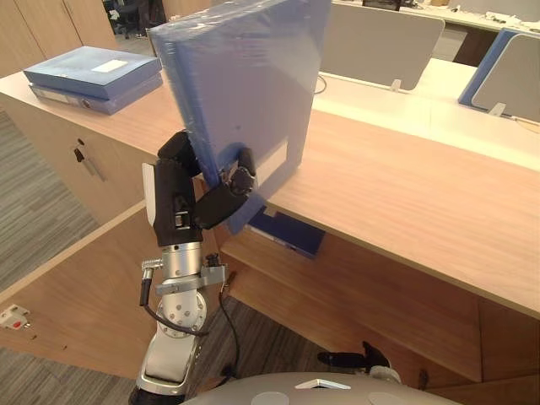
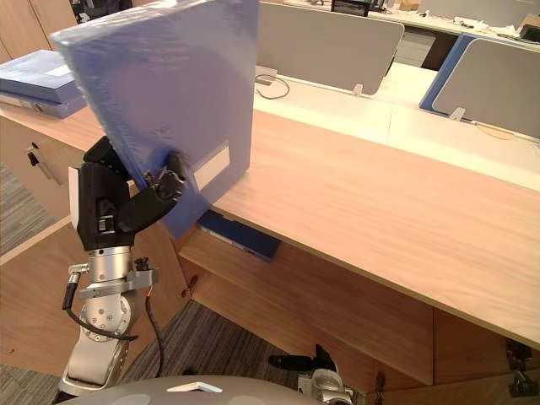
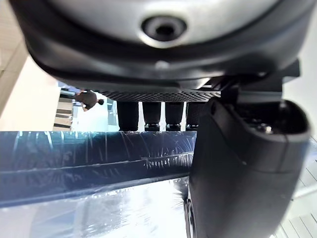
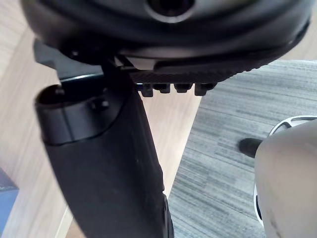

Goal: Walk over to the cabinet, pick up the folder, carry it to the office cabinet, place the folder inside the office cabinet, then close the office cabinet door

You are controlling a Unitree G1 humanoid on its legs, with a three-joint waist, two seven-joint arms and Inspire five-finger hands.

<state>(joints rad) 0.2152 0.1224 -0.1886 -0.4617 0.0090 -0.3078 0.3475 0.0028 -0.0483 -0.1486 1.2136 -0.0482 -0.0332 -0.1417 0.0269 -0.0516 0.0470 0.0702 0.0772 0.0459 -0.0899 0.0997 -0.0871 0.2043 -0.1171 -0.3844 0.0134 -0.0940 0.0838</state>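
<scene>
The pick-up is done. The left hand [image 1: 187, 196] is closed around the lower corner of the blue folder [image 1: 245, 84], thumb on the near face and the other fingers behind it, as the left wrist view also shows. The folder stands on end, tilted, in the air above the front edge of the wooden counter [image 1: 405, 202]. It rests on nothing.

The right hand [image 4: 109, 163] hangs low over the carpet, and it is open.

Judging from this, the carry is under way and 2 steps remain: putting the folder inside and shutting the door. Below the counter an open compartment [image 1: 354, 278] shows a shelf with 1 other blue binder [image 1: 291, 232] lying flat on it. A wooden door [image 1: 84, 278] swings out to the robot's left. This is probably the office cabinet, so the folder likely has to come down and go in flat or on edge beside that binder.

The counter is pale wood, long and bare where the folder hangs. At its far left end a stack of 2 blue folders [image 1: 93, 76] lies on top, above a closed cupboard front [image 1: 59, 152] with a small handle. Behind the counter stand grey desk screens [image 1: 380, 42] and light desks. The floor is grey striped carpet [image 1: 29, 219].
</scene>
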